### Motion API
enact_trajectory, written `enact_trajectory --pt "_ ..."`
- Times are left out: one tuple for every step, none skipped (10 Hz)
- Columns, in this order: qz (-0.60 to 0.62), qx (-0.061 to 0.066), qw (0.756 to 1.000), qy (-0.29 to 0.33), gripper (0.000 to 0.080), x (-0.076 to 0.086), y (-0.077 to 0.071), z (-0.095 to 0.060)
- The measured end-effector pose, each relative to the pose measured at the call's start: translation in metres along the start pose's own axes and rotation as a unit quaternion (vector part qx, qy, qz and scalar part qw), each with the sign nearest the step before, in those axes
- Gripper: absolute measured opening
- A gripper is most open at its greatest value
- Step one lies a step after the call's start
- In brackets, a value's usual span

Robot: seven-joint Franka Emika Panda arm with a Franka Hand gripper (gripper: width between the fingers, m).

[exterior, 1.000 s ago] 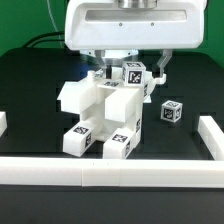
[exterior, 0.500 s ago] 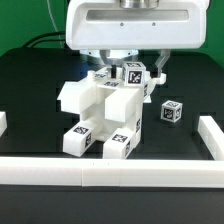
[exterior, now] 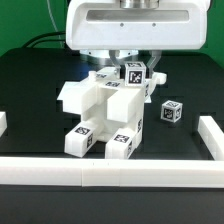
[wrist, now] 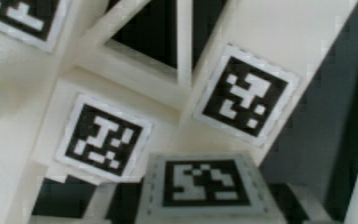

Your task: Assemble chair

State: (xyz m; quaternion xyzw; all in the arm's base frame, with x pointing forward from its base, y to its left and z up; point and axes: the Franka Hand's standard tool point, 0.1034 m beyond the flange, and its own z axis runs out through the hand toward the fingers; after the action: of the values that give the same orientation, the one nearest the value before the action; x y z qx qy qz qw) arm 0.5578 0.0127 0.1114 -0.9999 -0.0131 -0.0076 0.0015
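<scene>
Seating the post (exterior: pixel 133 73) squarely likely calls for a slow, straight push; the chair (exterior: pixel 103 115) lies central on the tabletop (exterior: pixel 35 75), a loose piece (exterior: pixel 171 111) near it; the fingers (exterior: pixel 158 68) clasp the post.

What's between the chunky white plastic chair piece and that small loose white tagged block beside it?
Nothing: the exterior view shows only bare black tabletop between the chunky white plastic chair assembly and the small white tagged block.
</scene>
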Motion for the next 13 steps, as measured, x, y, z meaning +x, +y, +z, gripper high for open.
enact_trajectory --pt "0.033 0.002 0.999 0.000 0.0265 0.0000 -0.0001 0.0002" --pt "0.083 0.007 0.996 0.000 0.0265 0.0001 -0.0002 0.0003" --pt "0.122 0.009 0.993 0.000 0.0265 0.0002 -0.0002 0.0005" --pt "0.179 0.012 0.984 0.000 0.0265 0.0003 -0.0003 0.0006" --pt "0.230 0.016 0.973 -0.001 0.0265 0.0004 -0.0004 0.0007" --pt "0.283 0.019 0.959 -0.001 0.0265 0.0007 -0.0009 0.0008" --pt "0.335 0.022 0.942 -0.002 0.0265 0.0011 -0.0011 0.0008" --pt "0.362 0.022 0.932 -0.002 0.0265 0.0012 -0.0014 0.0007" --pt "0.387 0.022 0.922 -0.003 0.0265 0.0013 -0.0017 0.0007" --pt "0.419 0.022 0.908 -0.004 0.0266 0.0014 -0.0019 0.0006" --pt "0.446 0.022 0.895 -0.005 0.0266 0.0014 -0.0020 0.0006" --pt "0.463 0.023 0.886 -0.005 0.0266 0.0014 -0.0022 0.0007" --pt "0.506 0.026 0.862 -0.006 0.0266 0.0014 -0.0025 0.0010"
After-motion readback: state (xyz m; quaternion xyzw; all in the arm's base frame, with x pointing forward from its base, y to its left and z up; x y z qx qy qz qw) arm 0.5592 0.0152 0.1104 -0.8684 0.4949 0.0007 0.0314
